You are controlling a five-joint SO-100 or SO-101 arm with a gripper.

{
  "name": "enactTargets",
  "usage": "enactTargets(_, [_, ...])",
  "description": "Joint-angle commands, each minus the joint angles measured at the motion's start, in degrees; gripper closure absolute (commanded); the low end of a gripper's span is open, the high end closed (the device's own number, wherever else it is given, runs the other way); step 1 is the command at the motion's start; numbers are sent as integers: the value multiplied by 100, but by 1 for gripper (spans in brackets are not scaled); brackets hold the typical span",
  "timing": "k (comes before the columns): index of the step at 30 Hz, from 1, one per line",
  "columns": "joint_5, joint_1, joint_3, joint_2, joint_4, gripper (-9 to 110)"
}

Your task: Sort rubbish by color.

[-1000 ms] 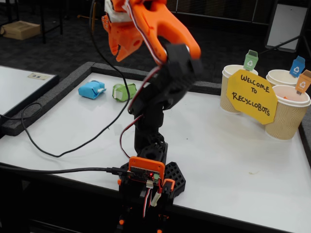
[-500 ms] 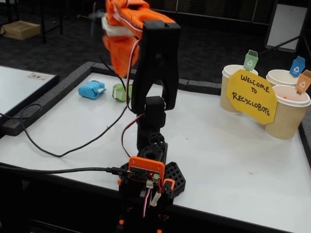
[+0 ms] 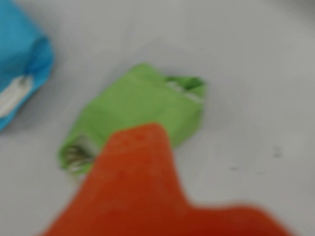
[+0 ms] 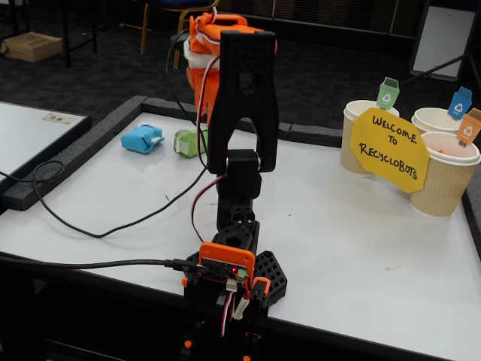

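Observation:
The rubbish is two crumpled wads on the white table. In the fixed view the light blue wad lies at the back left with the light green wad just to its right. My orange gripper hangs above the green wad, partly behind the black arm link. In the blurred wrist view the green wad fills the centre and the blue wad sits at the upper left. One orange finger rises from the bottom edge over the green wad's near side; the other finger is hidden.
Three beige paper cups with coloured tags stand at the back right behind a yellow sign. A black cable loops across the table's left side. The arm's base sits at the front edge. A raised dark border frames the table.
The arm has unfolded from a raised pose, its upper link now upright. The gripper has swung toward the back right and come down over the green wad.

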Motion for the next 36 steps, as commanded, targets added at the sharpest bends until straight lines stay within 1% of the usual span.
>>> enactTargets(1, [-35,-396,-712,105,-35,88])
enactTargets(7, [-105,-483,-729,-26,-193,86])
enactTargets(17, [-1380,-220,-633,-88,-308,84])
enactTargets(24, [-2224,44,-325,-141,-624,84])
enactTargets(28, [-2373,-26,-352,-369,-738,84])
enactTargets(36, [-2364,-308,-853,-1160,-721,84])
